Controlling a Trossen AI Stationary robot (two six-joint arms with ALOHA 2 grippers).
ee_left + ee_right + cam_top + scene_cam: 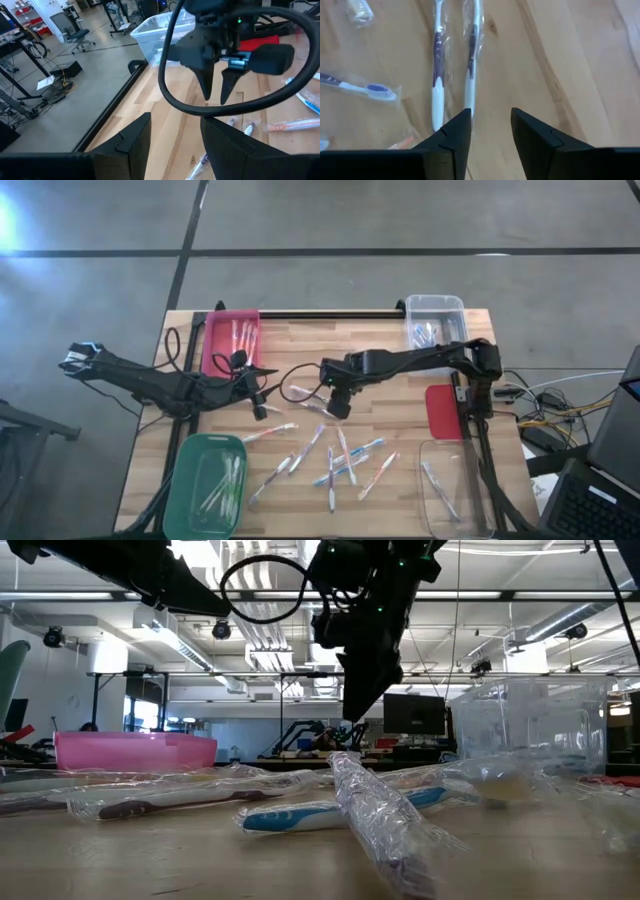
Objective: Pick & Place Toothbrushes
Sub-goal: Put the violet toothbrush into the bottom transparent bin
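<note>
Several toothbrushes in clear wrappers lie flat and scattered on the wooden table (400,395), most of them in its near middle (335,460). My right gripper (340,408) hangs open above the table's centre, pointing steeply down; the low view shows its fingertips (352,712) clear of the wood. Just beyond its fingers lie two purple-accented toothbrushes (437,75) (471,60), side by side. My left gripper (262,408) waits open, left of centre, facing the right gripper (216,85).
A pink bin (232,340) with toothbrushes stands at the far left and a clear bin (435,320) at the far right. A green bin (205,485) is at the near left, a clear bin (455,490) at the near right. A red lid (443,412) lies by the right edge.
</note>
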